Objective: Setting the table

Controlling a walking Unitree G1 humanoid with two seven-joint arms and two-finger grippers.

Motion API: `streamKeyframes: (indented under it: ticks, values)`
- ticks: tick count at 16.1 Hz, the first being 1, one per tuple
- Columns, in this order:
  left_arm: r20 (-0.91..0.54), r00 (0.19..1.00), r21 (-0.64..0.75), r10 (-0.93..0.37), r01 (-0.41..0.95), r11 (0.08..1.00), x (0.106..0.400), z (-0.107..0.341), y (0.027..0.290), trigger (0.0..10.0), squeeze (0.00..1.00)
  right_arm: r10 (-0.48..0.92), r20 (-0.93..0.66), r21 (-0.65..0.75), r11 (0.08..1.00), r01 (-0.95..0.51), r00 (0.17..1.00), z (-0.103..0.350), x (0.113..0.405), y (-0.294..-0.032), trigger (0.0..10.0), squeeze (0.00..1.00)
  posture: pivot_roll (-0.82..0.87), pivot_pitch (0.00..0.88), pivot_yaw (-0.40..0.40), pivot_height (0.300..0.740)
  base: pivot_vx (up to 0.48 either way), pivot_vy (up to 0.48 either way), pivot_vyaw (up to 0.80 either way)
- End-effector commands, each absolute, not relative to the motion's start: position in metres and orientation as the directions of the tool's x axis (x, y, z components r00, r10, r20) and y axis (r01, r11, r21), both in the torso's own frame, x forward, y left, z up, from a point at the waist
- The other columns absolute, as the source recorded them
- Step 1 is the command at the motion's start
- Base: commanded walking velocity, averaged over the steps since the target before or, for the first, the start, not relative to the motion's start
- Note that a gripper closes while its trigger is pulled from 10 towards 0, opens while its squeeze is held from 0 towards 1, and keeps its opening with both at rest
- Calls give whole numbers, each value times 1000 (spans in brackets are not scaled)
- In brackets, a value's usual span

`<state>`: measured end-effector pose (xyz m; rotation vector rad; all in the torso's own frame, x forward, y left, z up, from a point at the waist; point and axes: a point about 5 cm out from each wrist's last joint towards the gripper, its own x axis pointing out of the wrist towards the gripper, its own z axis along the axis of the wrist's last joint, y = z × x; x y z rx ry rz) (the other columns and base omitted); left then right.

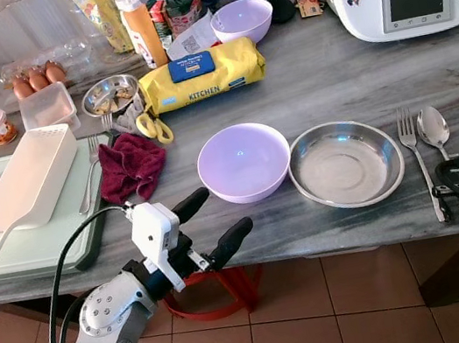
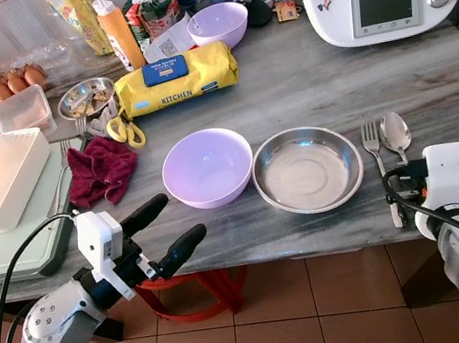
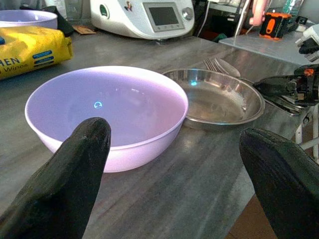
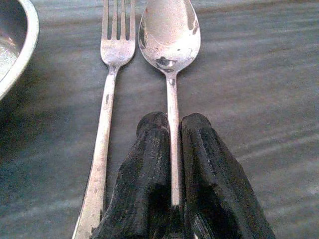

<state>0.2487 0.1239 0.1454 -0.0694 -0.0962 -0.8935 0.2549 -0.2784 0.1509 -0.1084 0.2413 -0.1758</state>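
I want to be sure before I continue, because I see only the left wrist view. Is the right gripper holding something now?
Observer: Yes. The right gripper is shut on the spoon, pinching its handle, with the spoon lying flat on the table.
Operator: And the fork, is it also in the grip?
Observer: No. The fork lies free beside the spoon, on the side of the steel plate.
Operator: Where is my left gripper, compared with the bowl?
Observer: The left gripper is open, over the table's front edge, its fingers pointing toward the purple bowl.

Bowl (image 1: 244, 162) left of plate (image 1: 346, 163), fork (image 1: 417, 158) and spoon (image 1: 434, 128) side by side right of it.
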Motion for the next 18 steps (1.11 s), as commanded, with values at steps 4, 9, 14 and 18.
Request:
streamKeyframes:
  ticks: [4,9,14,18]
  values:
    - [97,627,-5,-773,777,630,249,145,126,10000,0,-160,-267,-111,985,135,950,143,252,-273,10000,1000,-204,173,133,740,0,0,0]
    - [96,626,-3,-774,778,628,249,145,126,10000,0,-176,-198,-159,976,145,964,155,253,-273,10000,1000,-205,172,134,740,0,0,0]
    - [98,627,-5,-772,776,630,250,144,125,10000,0,-161,24,-137,977,163,987,188,253,-264,10000,1000,-209,169,132,740,0,0,0]
    - [102,626,-4,-773,777,629,250,144,125,10000,0,-160,123,-138,975,176,979,201,252,-254,10000,1000,-207,156,124,740,0,0,0]
